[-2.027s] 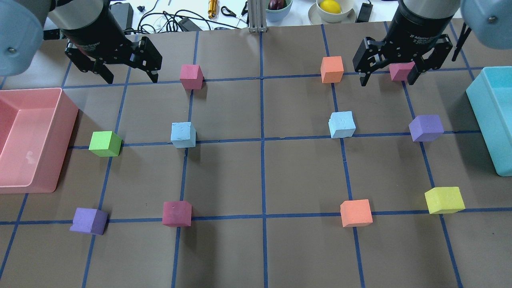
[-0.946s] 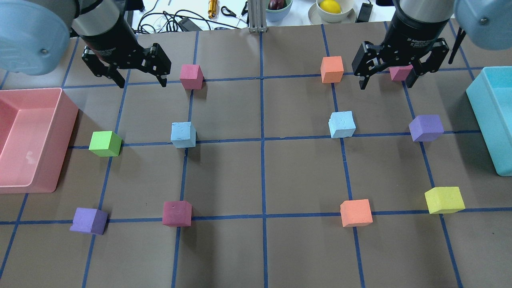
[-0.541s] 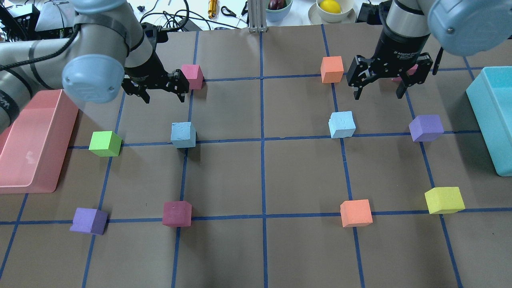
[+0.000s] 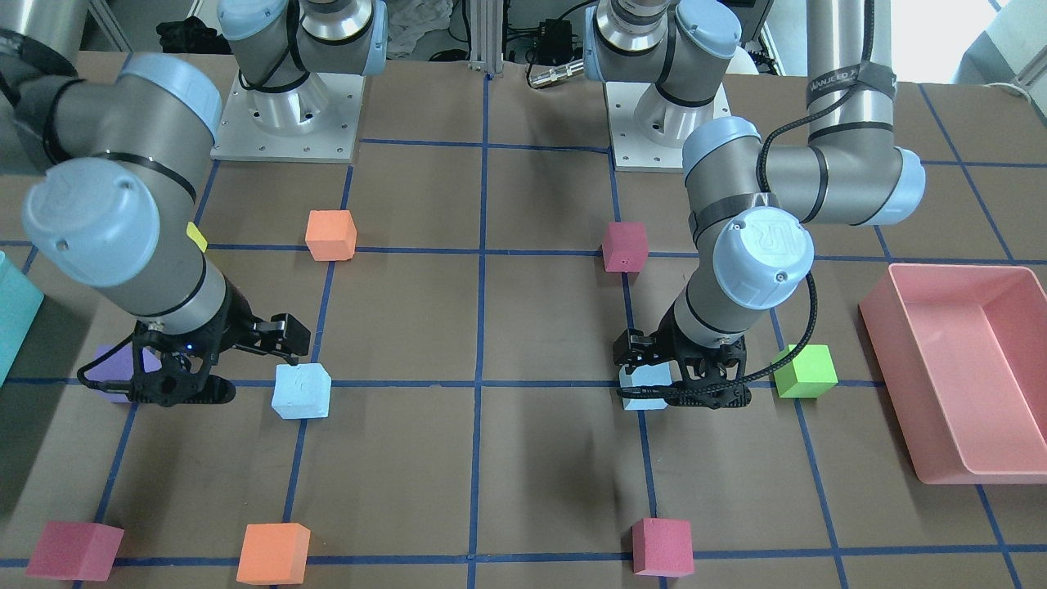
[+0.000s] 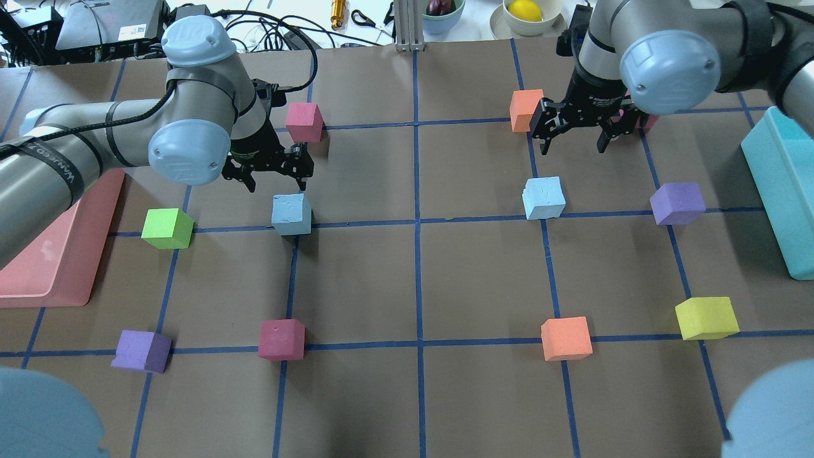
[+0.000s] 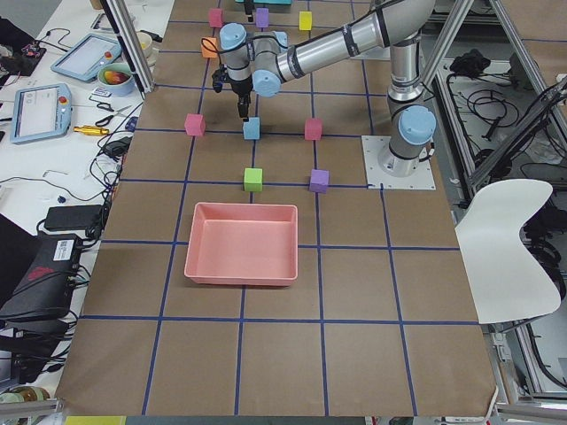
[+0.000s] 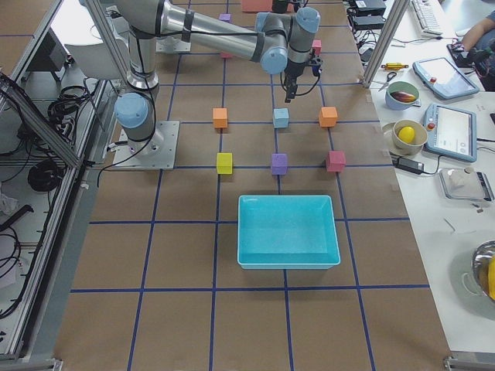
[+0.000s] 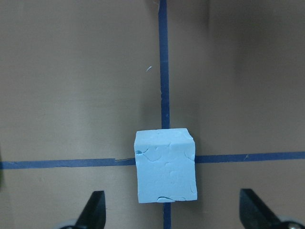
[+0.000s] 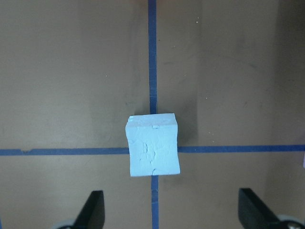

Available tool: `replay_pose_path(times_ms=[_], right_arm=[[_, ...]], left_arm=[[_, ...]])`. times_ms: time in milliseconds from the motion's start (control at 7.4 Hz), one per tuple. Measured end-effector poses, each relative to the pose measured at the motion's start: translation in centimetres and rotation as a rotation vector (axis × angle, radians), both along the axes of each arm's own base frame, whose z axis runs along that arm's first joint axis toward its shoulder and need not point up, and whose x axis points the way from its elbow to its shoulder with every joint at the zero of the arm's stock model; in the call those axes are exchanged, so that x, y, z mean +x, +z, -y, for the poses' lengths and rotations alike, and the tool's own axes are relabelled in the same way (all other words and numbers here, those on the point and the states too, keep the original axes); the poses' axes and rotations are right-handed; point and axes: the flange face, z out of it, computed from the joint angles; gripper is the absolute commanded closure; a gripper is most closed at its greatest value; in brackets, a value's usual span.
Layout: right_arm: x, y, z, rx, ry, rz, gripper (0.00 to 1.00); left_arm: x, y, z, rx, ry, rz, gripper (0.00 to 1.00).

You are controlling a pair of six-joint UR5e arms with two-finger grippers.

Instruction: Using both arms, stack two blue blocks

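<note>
**Mia:** What is new with the two big arms?

**Ben:** Both have come down lower and reached in over the table (image 5: 483, 280). The left arm (image 5: 76, 159) has moved the most. The right arm (image 5: 664, 63) has moved a good way too.

**Mia:** And the pincers?

**Ben:** The left gripper (image 5: 275, 186) was much higher up. Now it hangs just at the far side of the left blue block (image 5: 292, 214). It is spread wide and holds nothing.

**Mia:** And the other one?

**Ben:** The right gripper (image 5: 572, 150) is spread wide too, and empty. It is still a bit to the far side of the right blue block (image 5: 544, 198), close to an orange block (image 5: 526, 110).

**Mia:** Have the blue blocks moved?

**Ben:** No. Each one sits flat on the table where two tape lines (image 5: 416, 222) cross. One is on the left and one is on the right, well apart.

**Mia:** So what does that mean?

**Ben:** I think both arms are lining up for a grab. In the left wrist camera the block shows between the two fingers (image 8: 94, 212), a bit in front of them. The right wrist camera shows the same. No block is lifted yet, so the stacking has not begun. One block must go up and across to sit on the other.
</note>
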Motion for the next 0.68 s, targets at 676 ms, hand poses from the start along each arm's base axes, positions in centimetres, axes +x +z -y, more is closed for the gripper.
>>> replay_pose_path(times_ms=[676], right_arm=[[0.4,-10.6,-0.3,0.047,0.014,0.010,0.00]], left_arm=[[0.0,-4.3,0.9,0.042,-0.009,0.000,0.00]])
